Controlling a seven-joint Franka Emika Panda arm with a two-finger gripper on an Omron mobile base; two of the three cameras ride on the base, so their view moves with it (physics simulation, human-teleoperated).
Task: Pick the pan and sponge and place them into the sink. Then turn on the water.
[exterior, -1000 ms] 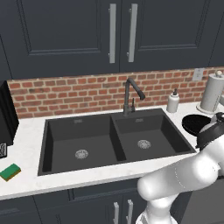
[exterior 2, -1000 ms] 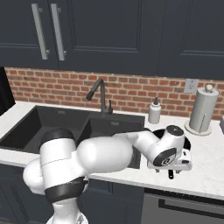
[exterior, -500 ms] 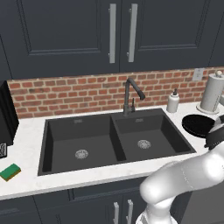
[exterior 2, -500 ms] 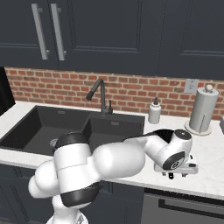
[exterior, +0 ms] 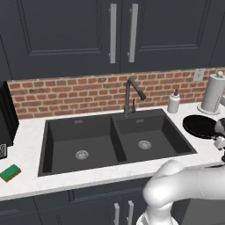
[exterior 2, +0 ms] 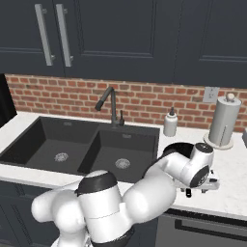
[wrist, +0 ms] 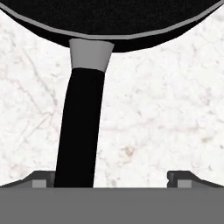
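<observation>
A kitchen counter [exterior: 30,151] of pale marble holds a dark double sink [exterior: 115,140] under a brick wall, with a tall black faucet [exterior: 131,94] behind the divider. The black pan [exterior: 201,125] sits on the counter right of the sink, near a white soap bottle [exterior: 174,103] and a paper towel roll [exterior: 212,92]. The green and yellow sponge [exterior: 10,172] lies far to the left, well apart from the pan. The gripper [wrist: 111,178] hangs low over the counter, fingers spread wide, with the pan's handle [wrist: 81,131] running between them, close to one finger. The white arm [exterior 2: 159,181] covers part of the pan in the right base view.
</observation>
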